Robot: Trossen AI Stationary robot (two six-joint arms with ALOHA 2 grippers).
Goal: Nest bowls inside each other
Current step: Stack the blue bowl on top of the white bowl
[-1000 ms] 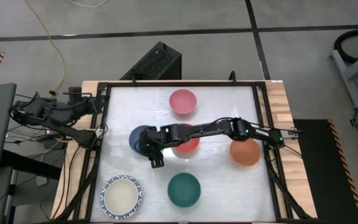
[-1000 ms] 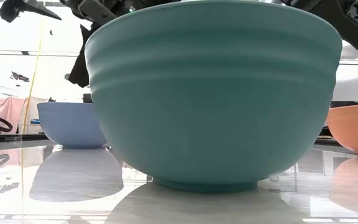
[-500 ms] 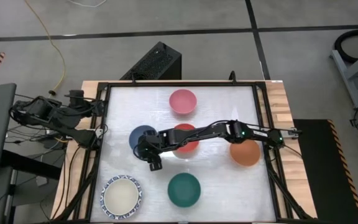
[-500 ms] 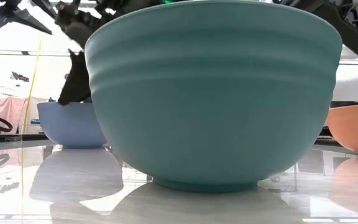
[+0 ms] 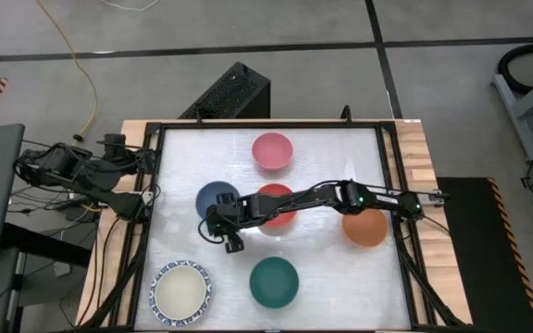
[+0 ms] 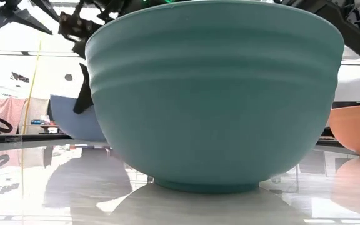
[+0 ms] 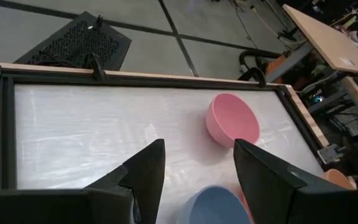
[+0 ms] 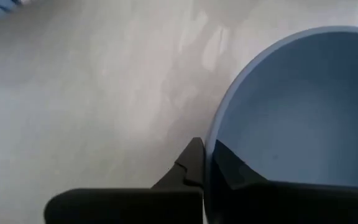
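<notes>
A blue bowl (image 5: 215, 198) is left of the table's middle, with my right gripper (image 5: 220, 222) shut on its near rim. The right arm stretches over a red bowl (image 5: 277, 204). A pink bowl (image 5: 272, 151) sits at the far side and an orange bowl (image 5: 365, 228) on the right. A dark green bowl (image 5: 274, 282) is near the front. A white bowl with a blue-patterned rim (image 5: 181, 291) is at the front left. My left gripper (image 7: 197, 168) hovers open at the table's left edge, holding nothing. My right gripper pinches the blue bowl's rim (image 8: 211, 146) on its near side, one finger inside the bowl and one outside. The fingers (image 6: 83, 100) slant down from the table's right and near side. The bowl's base is tipped up, just off the table.
A black frame (image 5: 155, 213) runs around the white table top. The dark green bowl (image 6: 214, 94) fills most of the low view. Bare table lies between the bowls at the far left and near right.
My right gripper has gone down to the blue bowl's near rim and shut on it. The bowl has shifted a little toward the table's right.
</notes>
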